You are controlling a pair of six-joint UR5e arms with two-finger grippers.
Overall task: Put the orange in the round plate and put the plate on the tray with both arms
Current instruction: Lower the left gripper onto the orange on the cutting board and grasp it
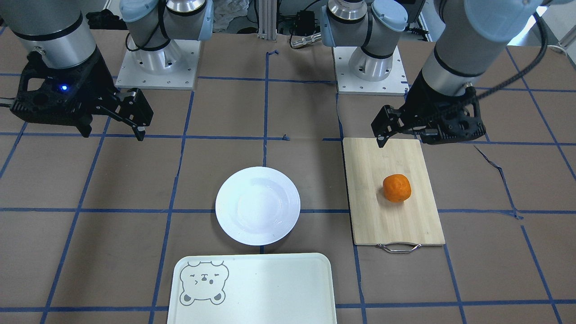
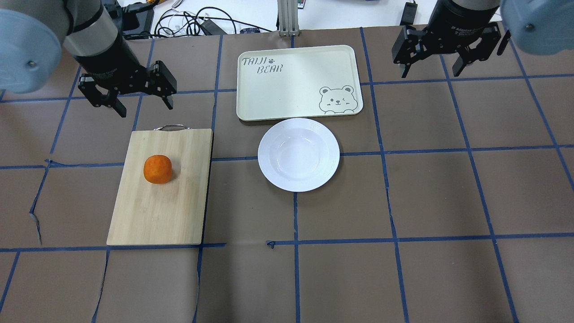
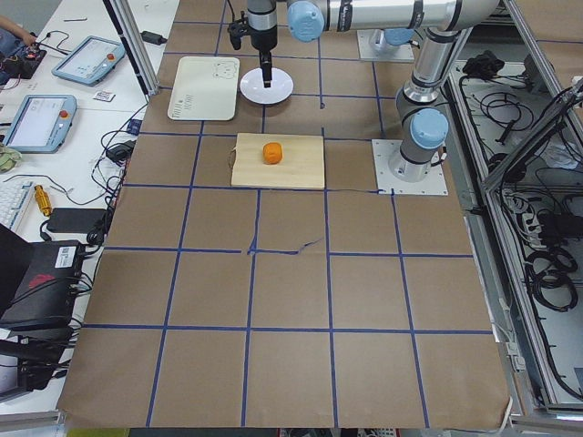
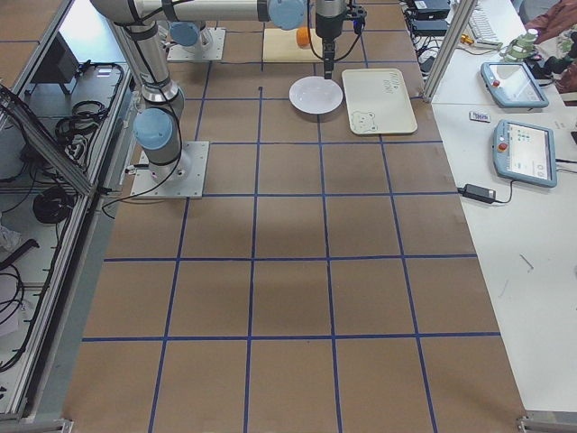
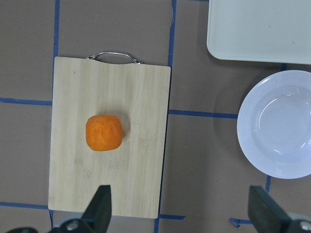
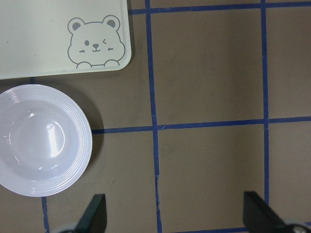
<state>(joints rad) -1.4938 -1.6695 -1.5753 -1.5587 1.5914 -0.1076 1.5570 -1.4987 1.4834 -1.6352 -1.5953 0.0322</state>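
Note:
The orange (image 2: 157, 169) (image 1: 397, 188) (image 5: 103, 132) rests on a bamboo cutting board. The white round plate (image 2: 298, 154) (image 1: 257, 205) (image 6: 41, 140) lies bare on the table's middle, just in front of the cream tray (image 2: 296, 80) (image 1: 270, 288), whose bear drawing is at the corner nearest the plate. My left gripper (image 2: 145, 107) (image 5: 180, 204) hovers open above the board's edge, nothing between its fingers. My right gripper (image 2: 431, 71) (image 6: 175, 208) hangs open over bare table to the right of the tray, holding nothing.
The bamboo cutting board (image 2: 161, 211) with a metal handle (image 2: 170, 128) lies on the left side of the overhead view. Brown paper with blue tape lines covers the table. Cables and tablets sit past the far edge.

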